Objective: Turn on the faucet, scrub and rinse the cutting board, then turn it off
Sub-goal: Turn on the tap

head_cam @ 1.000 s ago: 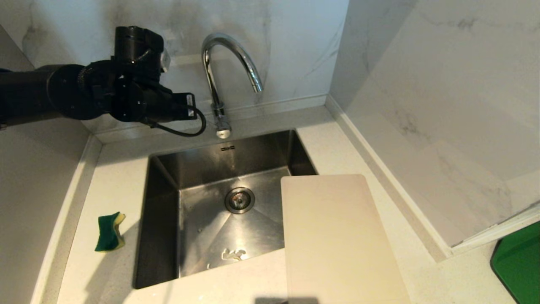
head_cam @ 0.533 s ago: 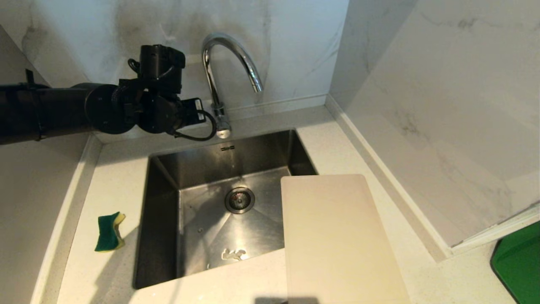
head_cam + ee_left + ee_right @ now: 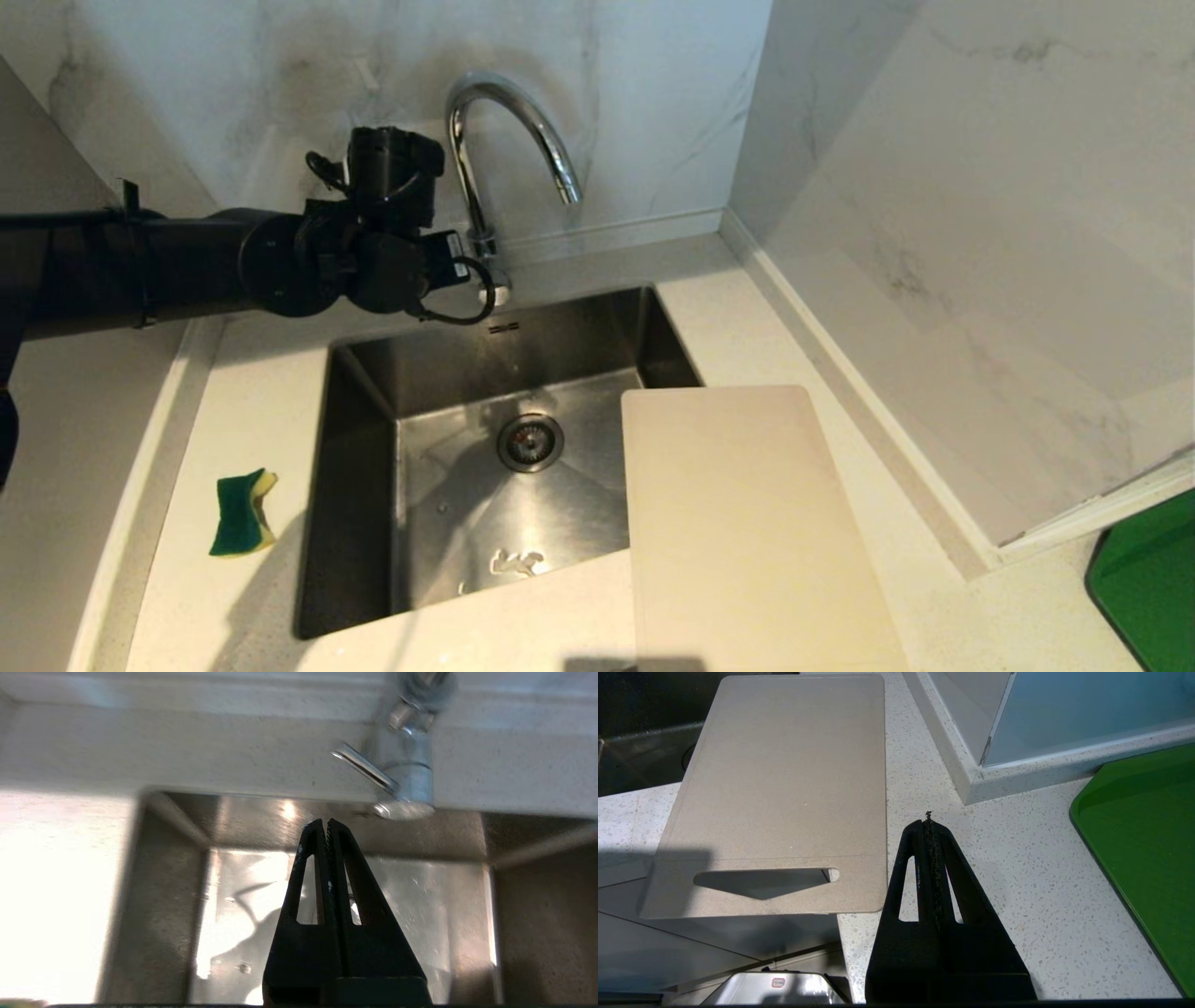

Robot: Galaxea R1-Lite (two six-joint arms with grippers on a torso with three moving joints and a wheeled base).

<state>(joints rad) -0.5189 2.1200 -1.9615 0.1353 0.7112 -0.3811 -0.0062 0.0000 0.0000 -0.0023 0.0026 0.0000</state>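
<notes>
Faucet lever just beyond left gripper — jaws together, seemingly not touching; sponge left of sink.

Faucet base partly hidden behind left arm; lever seemingly blurred.

Left gripper raised, jaws closed.

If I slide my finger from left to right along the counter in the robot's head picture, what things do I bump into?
Sponge → sink → cutting board, which lies partly over the sink's right edge → green tray at the far right.
</notes>
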